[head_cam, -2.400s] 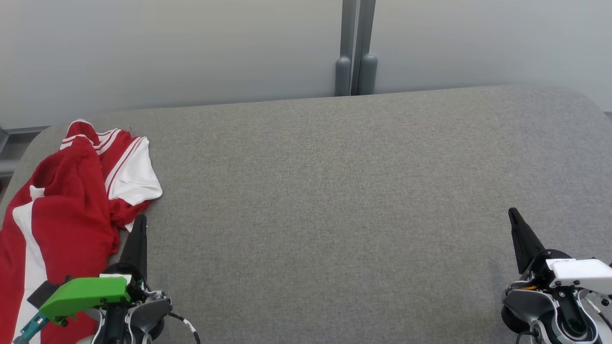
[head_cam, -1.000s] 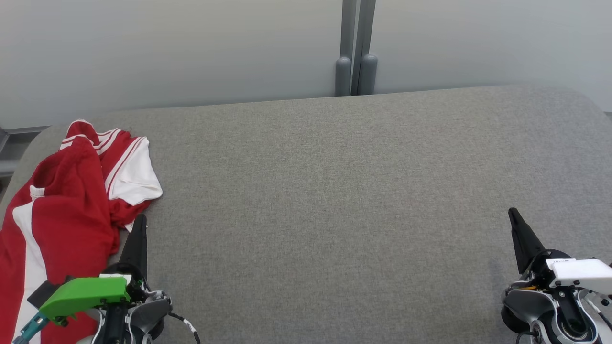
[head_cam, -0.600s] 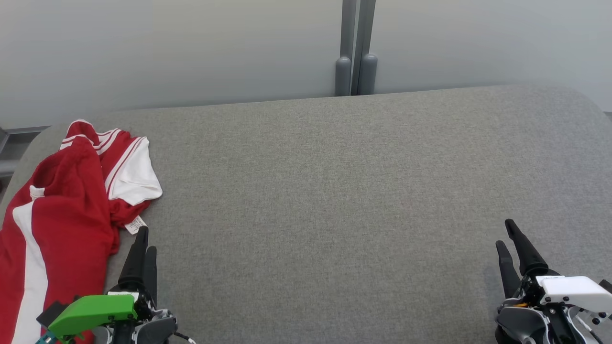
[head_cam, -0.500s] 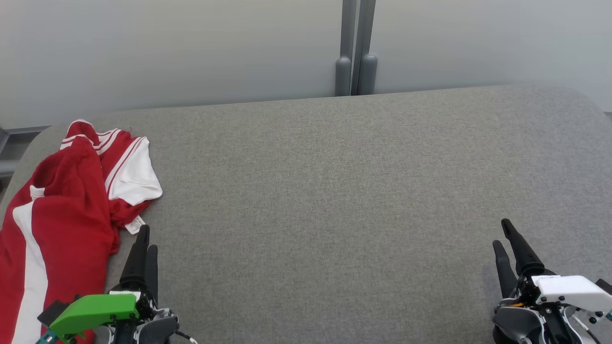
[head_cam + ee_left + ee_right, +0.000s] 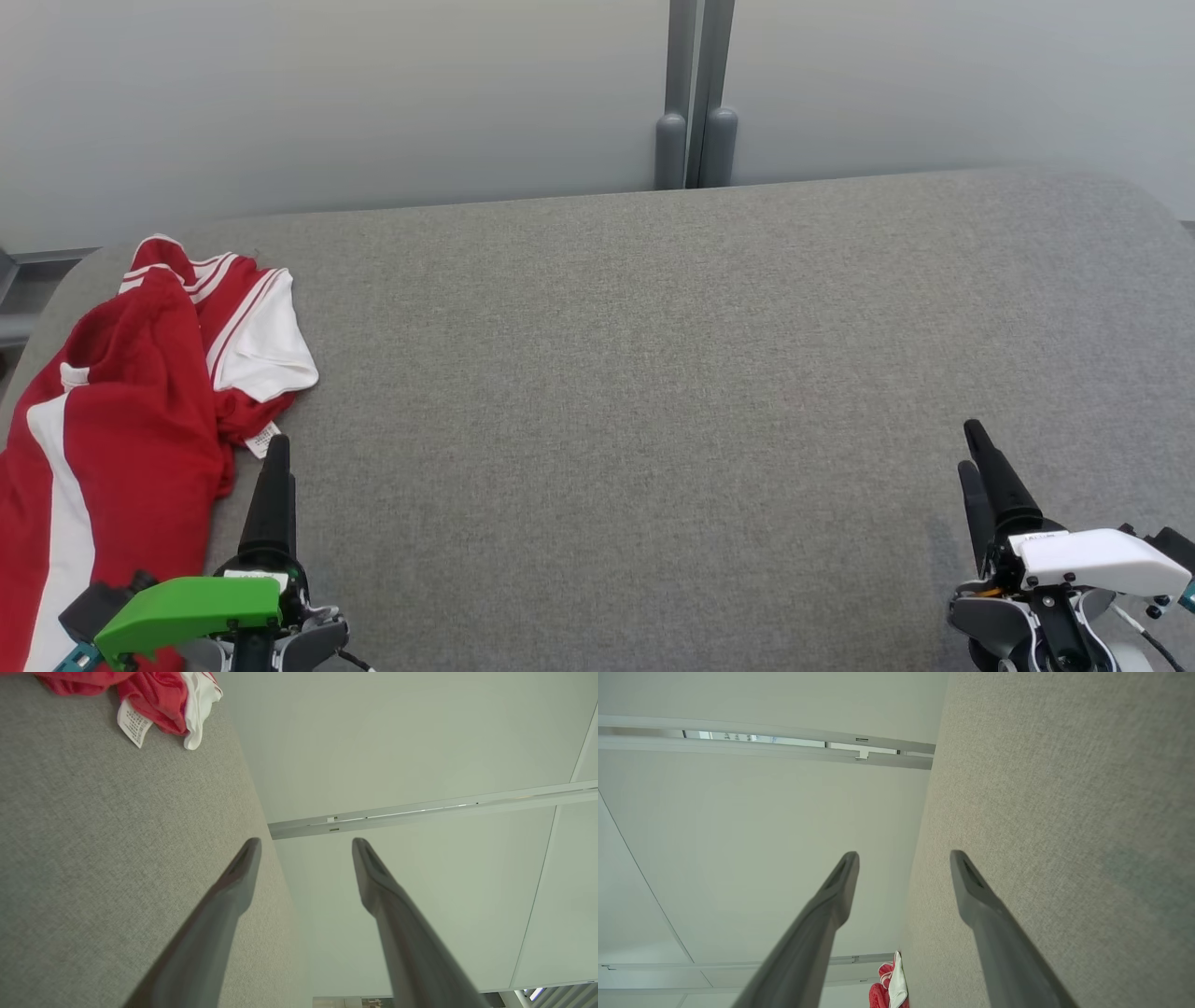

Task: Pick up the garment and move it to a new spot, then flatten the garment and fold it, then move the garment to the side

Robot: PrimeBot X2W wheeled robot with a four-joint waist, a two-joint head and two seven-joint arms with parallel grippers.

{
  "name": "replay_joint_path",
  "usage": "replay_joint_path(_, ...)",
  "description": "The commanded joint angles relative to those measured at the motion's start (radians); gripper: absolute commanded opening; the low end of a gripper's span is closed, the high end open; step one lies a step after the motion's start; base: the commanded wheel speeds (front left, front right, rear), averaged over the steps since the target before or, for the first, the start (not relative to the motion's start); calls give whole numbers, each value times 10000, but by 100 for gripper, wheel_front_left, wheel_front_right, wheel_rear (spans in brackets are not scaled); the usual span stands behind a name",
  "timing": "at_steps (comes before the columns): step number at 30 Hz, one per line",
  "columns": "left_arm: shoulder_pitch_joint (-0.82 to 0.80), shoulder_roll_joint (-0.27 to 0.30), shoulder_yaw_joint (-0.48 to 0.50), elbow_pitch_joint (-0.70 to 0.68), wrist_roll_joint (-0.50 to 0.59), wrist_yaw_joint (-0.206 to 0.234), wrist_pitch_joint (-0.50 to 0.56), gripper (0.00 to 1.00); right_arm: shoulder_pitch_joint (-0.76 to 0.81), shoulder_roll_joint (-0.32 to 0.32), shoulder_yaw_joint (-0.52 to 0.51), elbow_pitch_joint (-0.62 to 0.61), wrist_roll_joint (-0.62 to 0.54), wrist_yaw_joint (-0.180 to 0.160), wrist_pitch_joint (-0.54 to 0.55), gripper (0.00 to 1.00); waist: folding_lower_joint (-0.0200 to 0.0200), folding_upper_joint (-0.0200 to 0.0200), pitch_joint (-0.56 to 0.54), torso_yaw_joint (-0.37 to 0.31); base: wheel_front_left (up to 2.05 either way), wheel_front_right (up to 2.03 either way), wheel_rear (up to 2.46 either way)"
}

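Observation:
A crumpled red and white garment (image 5: 140, 401) lies at the far left of the grey fabric table (image 5: 653, 373), its white label (image 5: 263, 439) by the near hem. My left gripper (image 5: 277, 453) hovers just right of that hem, apart from the cloth. The left wrist view shows this gripper (image 5: 306, 842) open and empty, with the garment (image 5: 159, 695) at the top left. At the lower right my right gripper (image 5: 971, 448) stands far from the garment. In the right wrist view it (image 5: 903, 855) is open and empty, and the garment (image 5: 889, 989) is small in the distance.
Pale wall panels rise behind the table's far edge, with a grey post (image 5: 695, 93) at their joint. The table's left corner is rounded, and a grey ledge (image 5: 14, 327) sits beyond it.
Both grippers went from shut to open. The left one drew back slightly toward me, uncovering the garment's label. The right one shifted a little to the left.

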Motion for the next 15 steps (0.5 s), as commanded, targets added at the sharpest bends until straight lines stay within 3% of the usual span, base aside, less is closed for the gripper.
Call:
replay_joint_path(1, -52, 47, -33, -248, 365, 29, -109, 100, -88, -78, 52, -237, -309, 2, -113, 100, 0, -1, -3, 2, 0, 0, 0)
replay_joint_path(15, 0, 58, -271, -850, 3591, 227, -608, 100, -112, -97, 415, -994, -3614, 3, -720, 100, 0, -1, -35, 18, 0, 0, 0)
